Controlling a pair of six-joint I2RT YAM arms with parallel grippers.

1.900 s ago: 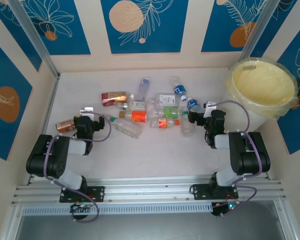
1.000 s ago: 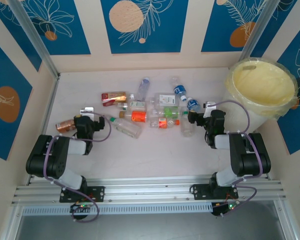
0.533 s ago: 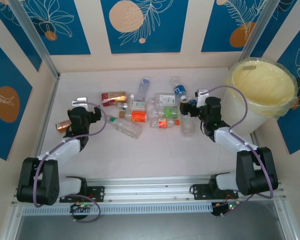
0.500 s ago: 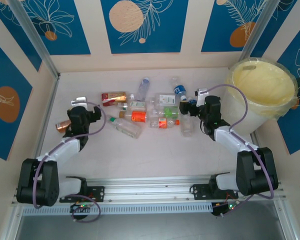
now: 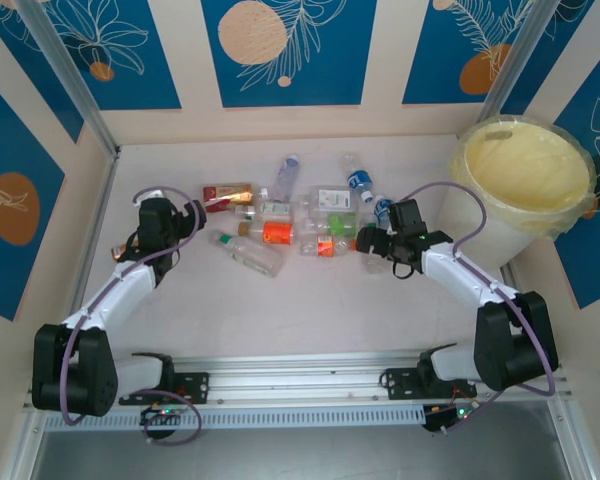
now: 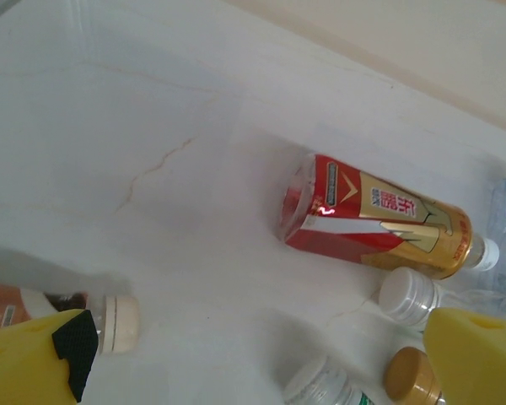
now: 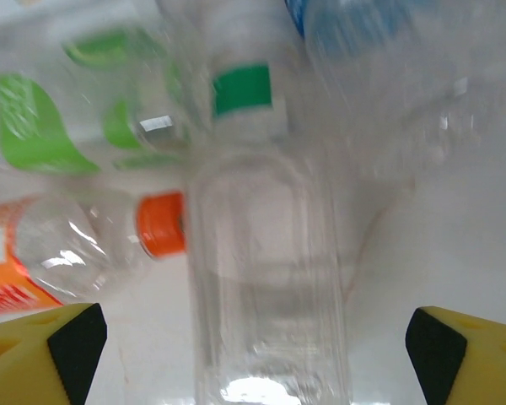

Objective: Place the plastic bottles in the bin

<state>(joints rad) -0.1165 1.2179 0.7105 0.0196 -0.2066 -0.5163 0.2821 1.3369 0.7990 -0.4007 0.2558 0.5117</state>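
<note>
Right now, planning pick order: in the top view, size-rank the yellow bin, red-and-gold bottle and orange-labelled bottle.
1. Round pale yellow plastic bin, largest by far.
2-3. Red-and-gold plastic bottle and orange-labelled clear plastic bottle: look alike, not ranked.

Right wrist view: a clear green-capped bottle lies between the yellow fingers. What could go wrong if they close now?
The right gripper stands open around the clear green-capped plastic bottle. The orange-capped clear bottle lies close beside it, so a closing finger might catch or shove that one. The smooth, lying bottle could roll or slip out on the way to the pale yellow round bin.
</note>
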